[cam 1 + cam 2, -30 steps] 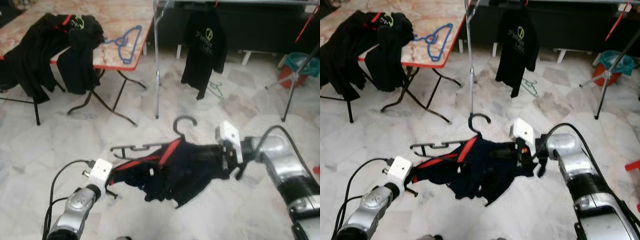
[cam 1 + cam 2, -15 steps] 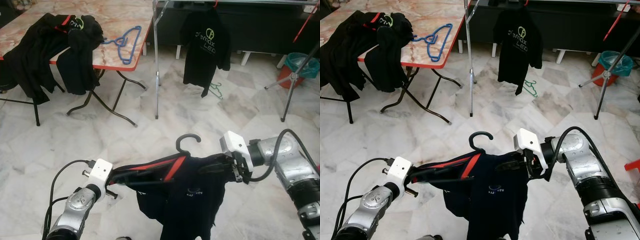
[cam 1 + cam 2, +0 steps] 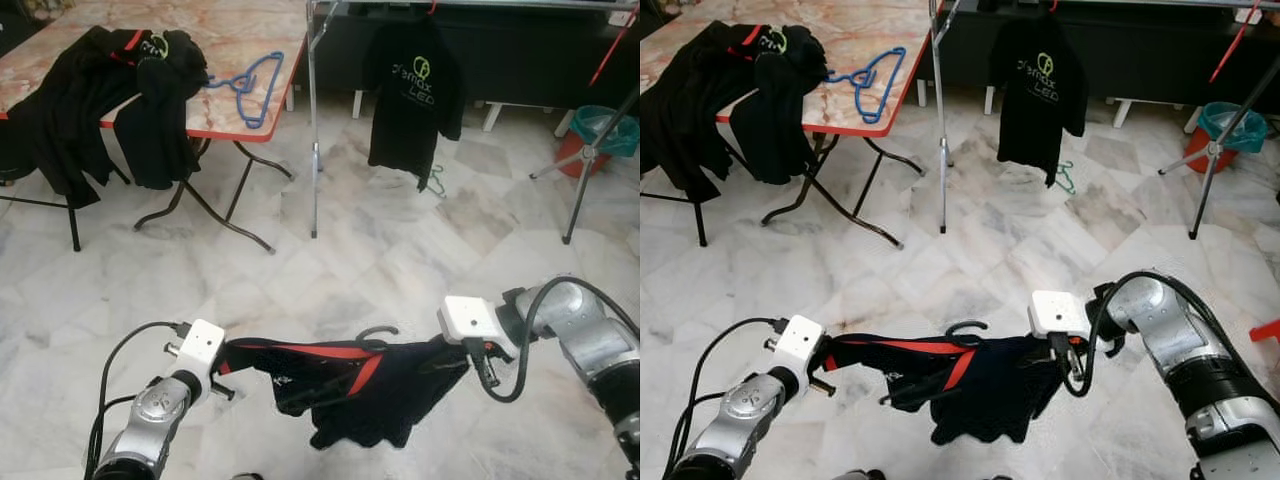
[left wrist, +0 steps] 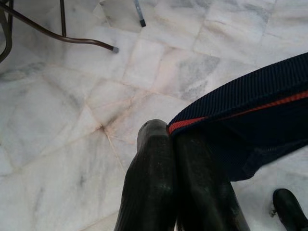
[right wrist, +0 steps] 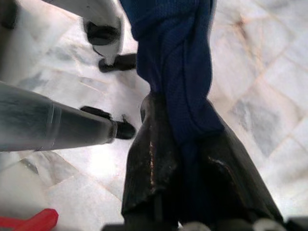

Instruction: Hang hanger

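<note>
Metal clothes rail [image 3: 313, 120] stands ahead, well apart. Dark red-trimmed shirt on black hooked hanger [image 3: 345, 372] is stretched above the marble floor [image 3: 250, 280]. Left gripper [image 4: 175, 139] pinches a sleeve's end; right gripper [image 5: 180, 139] clamps the opposite shoulder. Judged step: spreading the shirt on the hanger. Next: approach, raise hook onto rail.

A shirt on a hanger [image 3: 375, 331] is stretched at 6 o'clock between the left hand [image 3: 222, 357] and the right hand [image 3: 470, 352]. The counter [image 3: 250, 130] is placed at 10 o'clock; a hung T-shirt [image 3: 412, 85] is seen at 12 o'clock.
</note>
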### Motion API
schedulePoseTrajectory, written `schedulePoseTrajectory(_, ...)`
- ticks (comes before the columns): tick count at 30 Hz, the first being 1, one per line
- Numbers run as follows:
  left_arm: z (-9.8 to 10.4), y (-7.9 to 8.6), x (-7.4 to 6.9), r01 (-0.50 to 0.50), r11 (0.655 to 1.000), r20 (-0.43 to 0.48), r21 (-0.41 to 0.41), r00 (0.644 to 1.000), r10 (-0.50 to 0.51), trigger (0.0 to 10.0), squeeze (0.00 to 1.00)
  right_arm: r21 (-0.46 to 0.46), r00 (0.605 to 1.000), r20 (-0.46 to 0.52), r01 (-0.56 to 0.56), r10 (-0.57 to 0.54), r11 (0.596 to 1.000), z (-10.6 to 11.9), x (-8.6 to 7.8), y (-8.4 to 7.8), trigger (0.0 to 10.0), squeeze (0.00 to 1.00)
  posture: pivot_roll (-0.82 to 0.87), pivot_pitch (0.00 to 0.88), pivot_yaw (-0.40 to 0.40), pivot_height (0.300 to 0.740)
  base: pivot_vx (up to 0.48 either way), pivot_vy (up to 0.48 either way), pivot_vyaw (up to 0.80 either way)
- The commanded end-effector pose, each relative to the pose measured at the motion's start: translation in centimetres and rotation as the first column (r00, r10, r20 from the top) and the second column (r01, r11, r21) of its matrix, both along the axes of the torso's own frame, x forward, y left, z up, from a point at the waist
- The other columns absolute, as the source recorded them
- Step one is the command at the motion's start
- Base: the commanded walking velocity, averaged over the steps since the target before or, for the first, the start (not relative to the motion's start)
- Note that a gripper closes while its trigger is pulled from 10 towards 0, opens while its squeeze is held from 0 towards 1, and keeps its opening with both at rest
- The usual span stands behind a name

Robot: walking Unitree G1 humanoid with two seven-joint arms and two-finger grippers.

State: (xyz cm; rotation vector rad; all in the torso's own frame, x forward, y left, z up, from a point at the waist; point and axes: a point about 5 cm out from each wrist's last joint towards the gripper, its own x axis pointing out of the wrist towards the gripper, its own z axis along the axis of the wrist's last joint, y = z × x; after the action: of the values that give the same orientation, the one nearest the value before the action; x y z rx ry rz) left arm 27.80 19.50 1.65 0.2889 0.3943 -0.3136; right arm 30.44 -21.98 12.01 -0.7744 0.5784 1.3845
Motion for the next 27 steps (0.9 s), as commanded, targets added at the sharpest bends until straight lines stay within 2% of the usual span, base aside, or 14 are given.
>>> schedulePoseTrajectory(1,-0.9,1.0,-0.8,-0.028,0.999,-0.053,0.036,0.998,0.030,10.0,0.00,-0.019,0.996,0.083,0.043,-0.041,0.999,0.8,0.9,-0.3,10.0,0.00,0.02,0.124,-0.023,0.740,0.000,0.000,0.00)
schedulePoseTrajectory(6,-1.0,0.8,-0.8,-0.022,0.999,-0.057,0.035,0.998,0.024,10.0,0.00,0.018,0.986,0.142,0.091,-0.093,0.996,1.1,1.8,0.1,10.0,0.00,0.02,0.125,-0.023,0.740,0.000,0.000,0.00)
schedulePoseTrajectory(9,-1.0,0.8,-0.8,-0.015,0.999,-0.060,0.035,0.998,0.017,10.0,0.00,0.139,0.976,0.159,0.125,-0.146,0.982,1.7,2.3,1.0,10.0,0.00,0.02,0.126,-0.023,0.740,0.000,0.000,0.00)
schedulePoseTrajectory(11,-1.1,0.6,-0.9,-0.004,0.999,-0.065,0.034,0.998,0.006,10.0,0.00,0.147,0.971,0.178,0.133,-0.159,0.980,1.6,2.5,1.2,10.0,0.00,0.02,0.126,-0.022,0.740,0.000,0.000,0.00)
schedulePoseTrajectory(16,-1.2,0.3,-1.0,0.029,0.999,-0.074,0.028,0.997,-0.026,10.0,0.00,0.131,0.962,0.197,0.162,-0.186,0.978,1.0,2.7,1.3,10.0,0.00,0.02,0.126,-0.021,0.740,0.000,0.000,0.00)
schedulePoseTrajectory(19,-0.8,0.2,-0.7,0.024,1.000,-0.070,0.012,0.997,-0.023,10.0,0.00,0.096,0.973,0.188,0.120,-0.136,0.988,0.2,2.2,1.8,10.0,0.00,0.02,0.125,-0.021,0.740,0.000,0.000,0.00)
schedulePoseTrajectory(24,0.2,0.0,-0.1,0.017,0.998,-0.047,-0.068,0.999,-0.020,10.0,0.00,0.017,0.974,0.195,0.110,-0.111,0.994,-0.8,2.0,1.7,10.0,0.00,0.02,0.126,-0.022,0.740,0.000,0.000,0.00)
schedulePoseTrajectory(27,1.8,-0.1,0.9,0.007,0.992,0.002,-0.126,1.000,-0.007,10.0,0.00,0.022,0.986,0.141,0.088,-0.090,0.996,-1.6,1.3,2.1,10.0,0.00,0.03,0.126,-0.025,0.740,0.000,0.000,0.00)
